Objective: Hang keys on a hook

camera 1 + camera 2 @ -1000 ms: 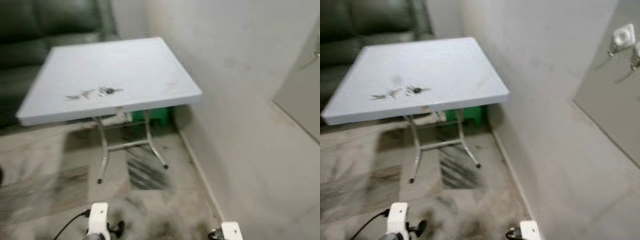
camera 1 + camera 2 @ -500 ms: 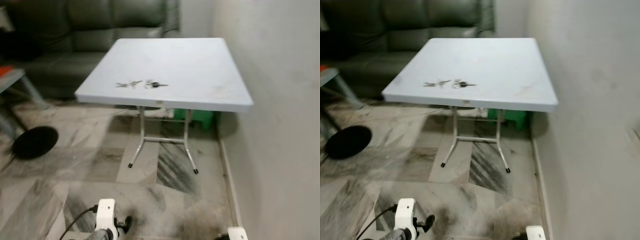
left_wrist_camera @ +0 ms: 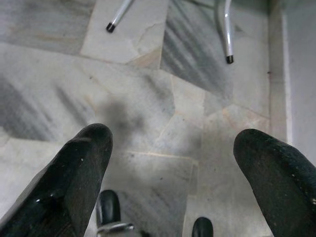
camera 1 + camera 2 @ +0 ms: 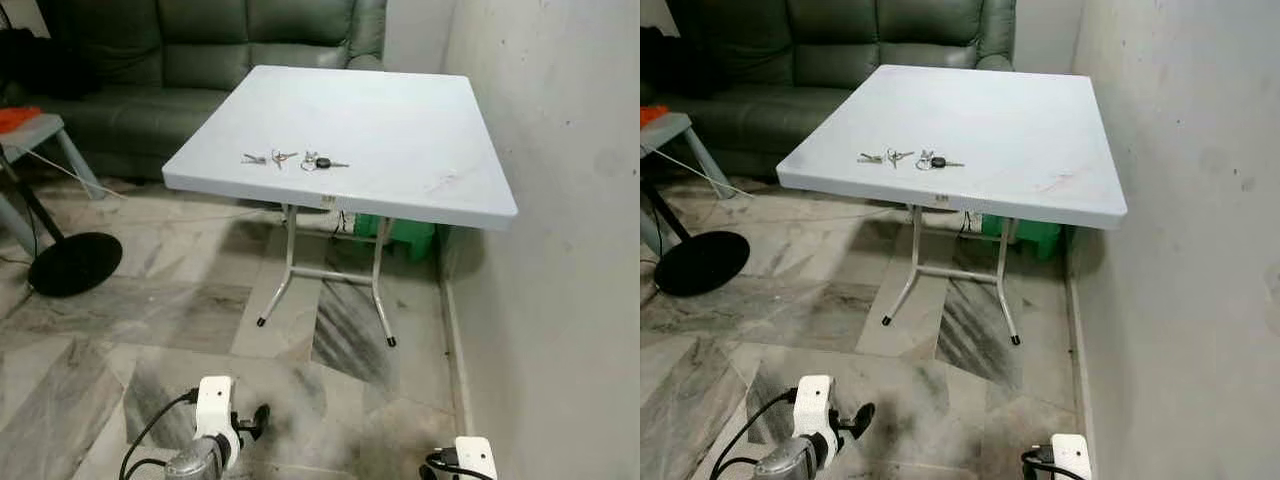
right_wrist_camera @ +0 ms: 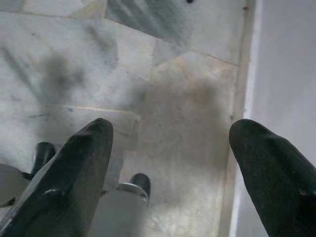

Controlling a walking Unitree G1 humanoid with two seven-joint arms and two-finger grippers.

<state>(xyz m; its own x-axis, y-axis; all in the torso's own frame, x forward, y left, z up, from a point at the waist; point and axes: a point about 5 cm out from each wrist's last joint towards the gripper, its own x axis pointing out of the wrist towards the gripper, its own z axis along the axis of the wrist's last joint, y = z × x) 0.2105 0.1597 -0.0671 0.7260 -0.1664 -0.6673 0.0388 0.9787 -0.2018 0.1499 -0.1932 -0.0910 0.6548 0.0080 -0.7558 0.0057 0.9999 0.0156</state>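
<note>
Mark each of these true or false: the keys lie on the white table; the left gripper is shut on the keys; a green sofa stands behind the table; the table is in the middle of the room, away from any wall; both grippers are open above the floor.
1. The keys lie on the white table. True.
2. The left gripper is shut on the keys. False: its fingers are spread apart and hold nothing.
3. A green sofa stands behind the table. True.
4. The table is far from any wall. False: it stands beside the wall on the robot's right.
5. Both grippers are open above the floor; the right gripper too. True.
</note>
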